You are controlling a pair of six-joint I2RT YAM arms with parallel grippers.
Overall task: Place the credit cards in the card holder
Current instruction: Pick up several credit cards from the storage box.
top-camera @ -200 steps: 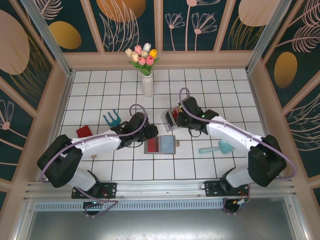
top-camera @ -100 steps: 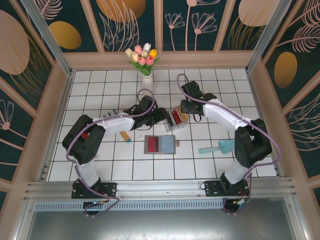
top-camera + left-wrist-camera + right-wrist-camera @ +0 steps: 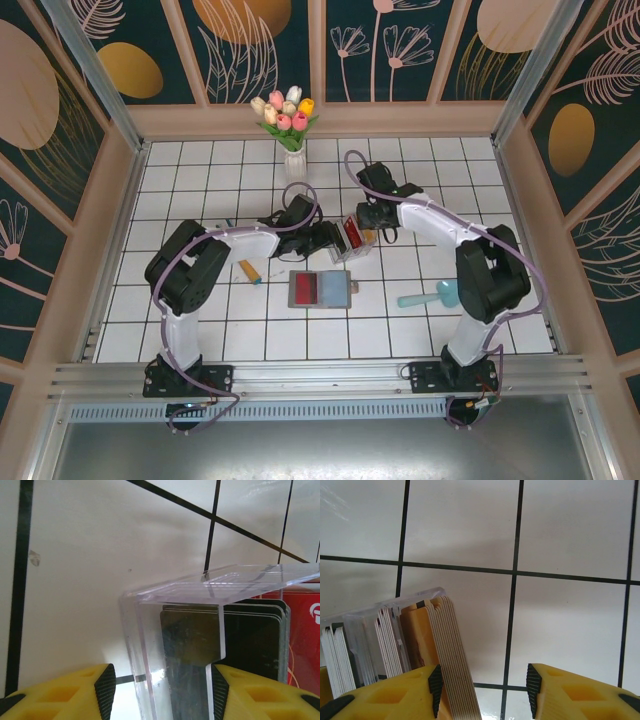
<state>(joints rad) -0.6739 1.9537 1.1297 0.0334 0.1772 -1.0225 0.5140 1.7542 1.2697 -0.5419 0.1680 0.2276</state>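
Top external view sets both arms over one clear rack (image 3: 350,240) in the middle of the tabletop (image 3: 200,170). The card holder (image 3: 320,289) lies open and flat close by on its near side, and I cannot tell whether any card already sits in it. The credit cards (image 3: 260,635) stand upright in the rack. In the left wrist view the left pincer (image 3: 160,680) stands moderately wide, its pads either side of the rack's end, holding nothing. In the right wrist view the right pincer (image 3: 481,685) is likewise spread and empty, with a tan-edged stack just beside one finger (image 3: 435,690).

The likeliest trouble, I judge, is crowding. Two pincers working the same small rack could knock each other or tip it (it looks light), spilling cards across the tiles. The left jaws straddle clear plastic rather than a card, so closing there would seize the rack itself. The cards sit packed face to face, so a pinch may drag out several at once or slip off the thin edges.

Counted: two arms, two pincers, one rack, one card holder, one vase of tulips (image 3: 294,165), one teal scoop (image 3: 435,294), one small orange stick (image 3: 250,272). As for cards, the left wrist view gives at least three dark ones and one red (image 3: 305,630). The tan stack is too tightly packed to count.
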